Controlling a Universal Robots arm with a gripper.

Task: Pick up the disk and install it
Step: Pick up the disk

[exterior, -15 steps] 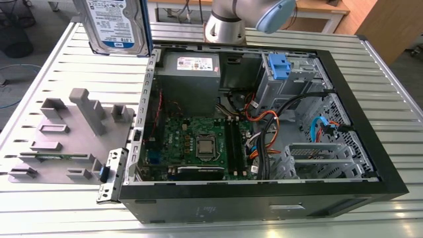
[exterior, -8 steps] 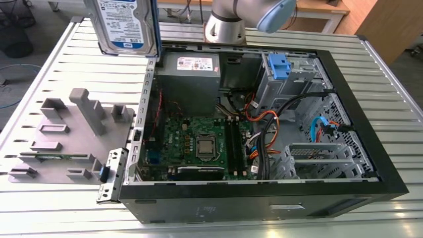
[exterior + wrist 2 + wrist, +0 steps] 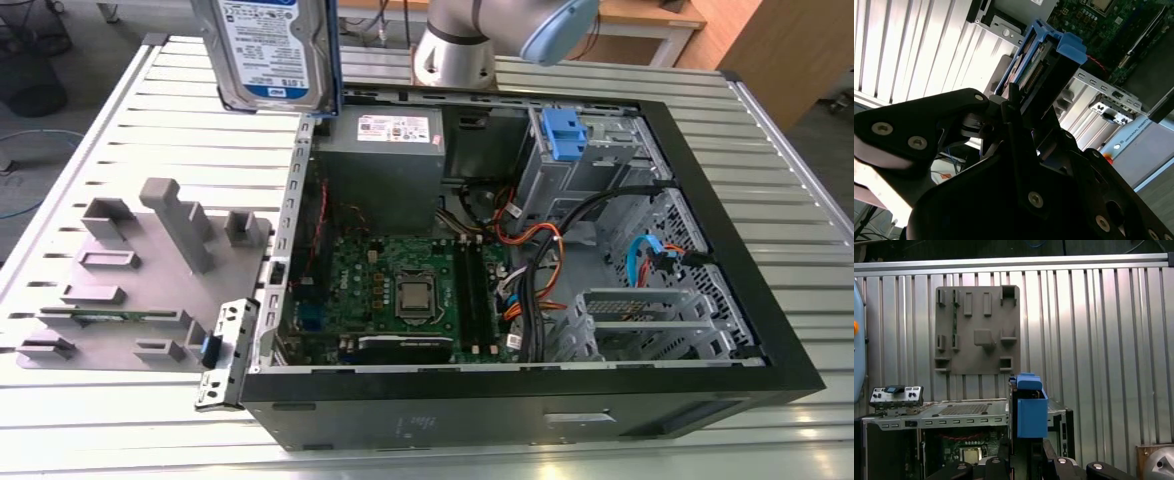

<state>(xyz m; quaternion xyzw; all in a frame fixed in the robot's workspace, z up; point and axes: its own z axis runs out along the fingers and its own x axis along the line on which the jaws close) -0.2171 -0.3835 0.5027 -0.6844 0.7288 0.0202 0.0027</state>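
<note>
The disk is gripped on edge between the fingers, suspended above the slatted table beside a corner of the open computer case, toward the exterior view's left.

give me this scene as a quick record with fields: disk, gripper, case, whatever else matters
disk: up in the air, upright, label facing the exterior view; not in the case
gripper: shut on disk, clamping it at one end
case: open, lying on its side on the table
grey fixture: on the table beside the case, on the exterior view's left
blue latch: inside the case, on its metal cage
</note>
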